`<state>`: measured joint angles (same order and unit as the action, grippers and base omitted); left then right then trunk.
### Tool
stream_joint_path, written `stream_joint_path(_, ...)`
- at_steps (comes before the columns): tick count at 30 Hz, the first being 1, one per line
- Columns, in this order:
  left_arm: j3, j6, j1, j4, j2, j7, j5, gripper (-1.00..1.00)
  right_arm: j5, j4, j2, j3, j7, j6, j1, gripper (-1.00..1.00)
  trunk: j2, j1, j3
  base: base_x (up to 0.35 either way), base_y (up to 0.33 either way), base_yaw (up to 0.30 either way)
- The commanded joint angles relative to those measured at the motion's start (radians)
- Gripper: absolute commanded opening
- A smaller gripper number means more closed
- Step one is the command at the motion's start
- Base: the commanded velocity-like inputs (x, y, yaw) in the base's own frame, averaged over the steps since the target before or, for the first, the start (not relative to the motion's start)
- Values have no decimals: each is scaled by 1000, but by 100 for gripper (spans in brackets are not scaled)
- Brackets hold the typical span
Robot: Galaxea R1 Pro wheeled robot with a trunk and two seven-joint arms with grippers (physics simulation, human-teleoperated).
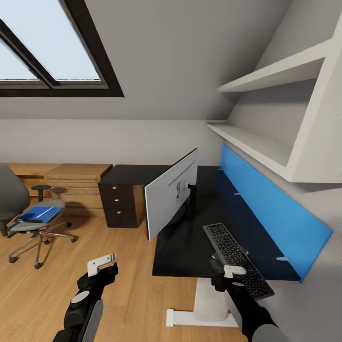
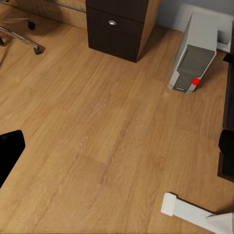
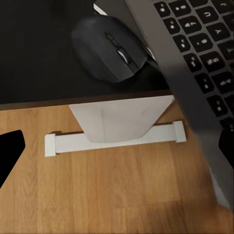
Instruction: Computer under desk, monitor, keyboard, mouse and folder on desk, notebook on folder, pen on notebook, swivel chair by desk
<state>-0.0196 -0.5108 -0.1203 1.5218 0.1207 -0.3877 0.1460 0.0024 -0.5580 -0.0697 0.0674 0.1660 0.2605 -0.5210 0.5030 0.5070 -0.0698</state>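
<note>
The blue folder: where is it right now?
In the head view the folder lies flat on the seat of the swivel chair at the far left, on the wood floor, well apart from the desk.

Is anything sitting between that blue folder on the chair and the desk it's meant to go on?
Nothing visible does. Bare wood floor lies between the swivel chair holding the folder and the desk.

Bright, even skylight (image 1: 47,42) daylight; soft shadows, renders perhaps slightly blurred.
</note>
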Motion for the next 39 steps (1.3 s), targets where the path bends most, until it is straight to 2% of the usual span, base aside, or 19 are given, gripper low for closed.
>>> stream_joint_path(1,0,-3,-1,1,0,-6,11,100,0,-2,-1,3,1,5,-1,100,2,1,-2,0,-72,0)
stream_joint_path(13,0,-3,-1,1,0,-5,12,100,-1,-2,-2,2,1,6,-1,100,2,1,-2,0,-11,0)
stream_joint_path(27,0,-3,-1,1,0,-5,13,100,-1,-1,-2,-1,-2,5,-1,100,2,1,-2,0,186,0)
stream_joint_path(34,0,-3,-1,4,2,-5,13,100,0,-1,-3,-16,-57,10,-1,100,2,1,-2,0,15,0)
stream_joint_path(39,1,-3,-1,8,5,-6,14,100,1,-2,-2,-23,-81,32,-1,100,37,20,-18,0,2,0)
